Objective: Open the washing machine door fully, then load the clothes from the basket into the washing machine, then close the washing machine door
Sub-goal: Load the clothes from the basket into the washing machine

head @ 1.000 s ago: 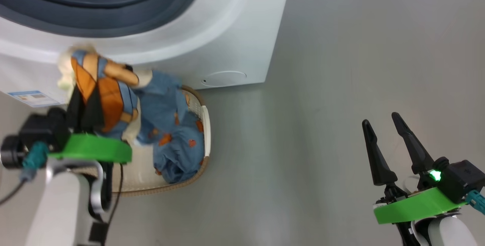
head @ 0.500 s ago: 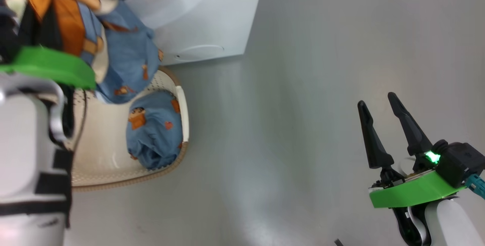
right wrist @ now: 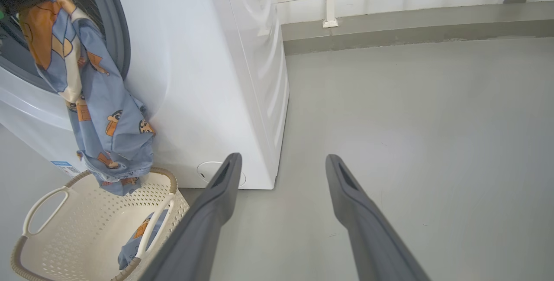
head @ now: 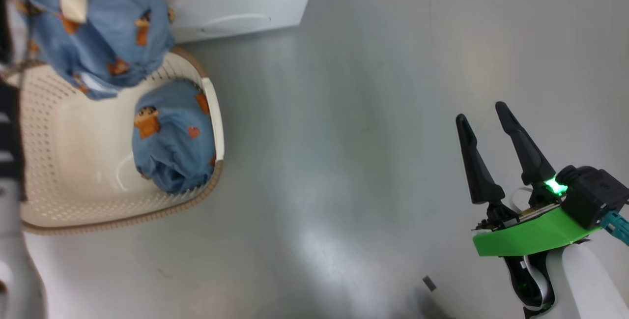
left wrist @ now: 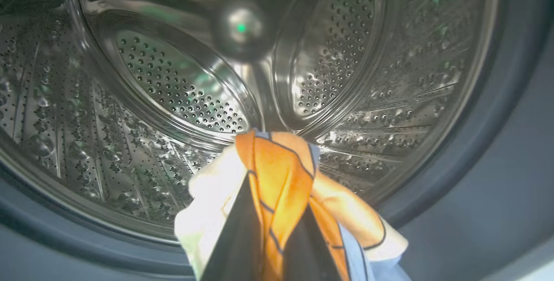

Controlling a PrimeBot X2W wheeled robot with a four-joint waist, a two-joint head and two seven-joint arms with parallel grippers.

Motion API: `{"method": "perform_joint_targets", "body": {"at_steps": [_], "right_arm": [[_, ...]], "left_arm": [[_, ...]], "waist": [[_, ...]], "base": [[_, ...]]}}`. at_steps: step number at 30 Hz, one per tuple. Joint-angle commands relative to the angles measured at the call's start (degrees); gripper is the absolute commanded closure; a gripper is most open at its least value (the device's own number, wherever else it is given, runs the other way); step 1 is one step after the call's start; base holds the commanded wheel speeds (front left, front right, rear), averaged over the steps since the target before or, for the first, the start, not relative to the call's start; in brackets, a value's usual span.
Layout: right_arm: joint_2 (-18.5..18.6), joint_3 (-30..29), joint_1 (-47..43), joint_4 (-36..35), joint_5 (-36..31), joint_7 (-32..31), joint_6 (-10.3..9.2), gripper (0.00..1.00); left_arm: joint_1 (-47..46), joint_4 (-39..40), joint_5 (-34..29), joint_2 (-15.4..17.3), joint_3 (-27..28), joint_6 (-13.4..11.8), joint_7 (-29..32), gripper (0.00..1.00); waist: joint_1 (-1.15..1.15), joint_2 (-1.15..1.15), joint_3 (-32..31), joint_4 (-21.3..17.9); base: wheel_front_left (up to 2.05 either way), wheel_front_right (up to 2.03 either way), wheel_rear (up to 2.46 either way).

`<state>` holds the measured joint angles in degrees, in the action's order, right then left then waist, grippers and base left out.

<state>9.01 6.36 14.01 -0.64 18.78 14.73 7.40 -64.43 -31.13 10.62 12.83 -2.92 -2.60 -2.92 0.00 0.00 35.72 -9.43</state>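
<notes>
Garment bunches over left jaws clenched on it, masking their tips; right jaws gape, empty.

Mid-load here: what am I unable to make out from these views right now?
- Left wrist view: tips of the left claw, wrapped in the held garment; the floor of the drum behind it.
- Head view: held garment's top, cut off by the top edge.
- Right wrist view: most of the second garment in the basket, behind its handle and one finger of the right claw.
</notes>
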Motion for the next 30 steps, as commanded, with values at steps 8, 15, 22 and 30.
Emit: {"method": "perform_joint_targets", "body": {"at_steps": [8,15,22,30], "right_arm": [[0.7,2.7,-0.3,-1.4,1.6,0.3,0.09,0.00],[1.0,3.8,-0.7,-1.4,2.0,0.3,0.09,0.00],[1.2,4.7,-1.0,-1.7,2.1,0.3,0.09,0.00],[1.3,5.5,-2.0,-1.5,2.0,0.3,0.09,0.00]], "left_arm": [[-11.5,-6.3,-2.2,3.1,-1.5,-0.7,5.9,1.00],[-15.7,-12.0,-1.8,1.7,-2.7,-0.9,9.7,1.00],[-20.0,-12.9,-4.6,1.9,-5.1,-2.2,-0.2,1.00],[-21.3,-12.5,-9.2,2.3,-8.7,-5.4,-11.5,1.00]], "waist": [[0.00,0.00,6.7,-0.2],[0.00,0.00,9.6,0.8],[0.00,0.00,11.8,1.5],[0.00,0.00,10.3,1.4]], "base": [[0.00,0.00,0.00],[0.00,0.00,0.00],[0.00,0.00,0.00],[0.00,0.00,0.00]]}}
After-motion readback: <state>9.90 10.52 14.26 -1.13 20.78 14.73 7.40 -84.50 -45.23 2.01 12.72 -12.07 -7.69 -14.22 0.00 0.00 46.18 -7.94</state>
